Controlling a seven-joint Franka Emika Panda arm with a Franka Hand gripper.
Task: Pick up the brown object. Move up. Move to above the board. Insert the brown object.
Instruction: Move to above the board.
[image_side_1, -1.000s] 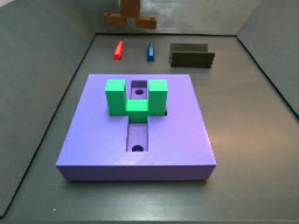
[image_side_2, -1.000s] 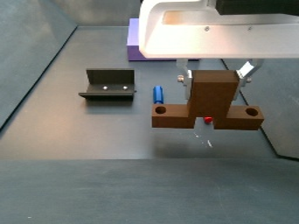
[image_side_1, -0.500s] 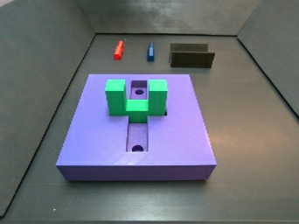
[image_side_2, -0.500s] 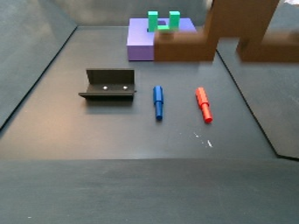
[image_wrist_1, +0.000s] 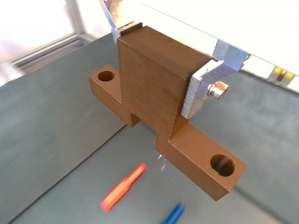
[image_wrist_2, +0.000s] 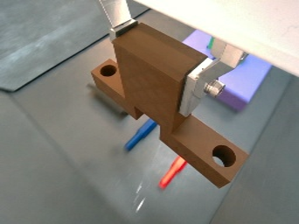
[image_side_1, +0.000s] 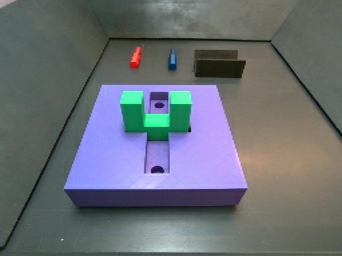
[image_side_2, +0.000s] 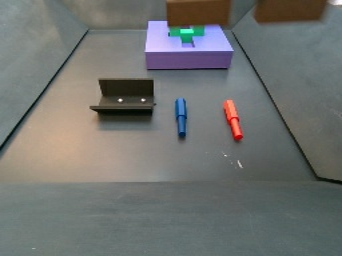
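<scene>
Wrist views show the gripper (image_wrist_2: 158, 57) clamped on the stem of the brown object (image_wrist_2: 158, 87), carried high above the floor. Pickup and lift look complete. Remaining: travel to above the board (image_wrist_2: 239, 83), which lies beyond the gripper, then insertion.

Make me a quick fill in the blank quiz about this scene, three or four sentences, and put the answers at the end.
1. In both wrist views the gripper is shut on the ______ object.
2. On the floor, the blue peg lies beside a ______ peg.
3. The U-shaped block on the purple-blue board is ______.
4. The crossbar of the held piece has a round ______ near each end.

Missing words: brown; red; green; hole
</scene>
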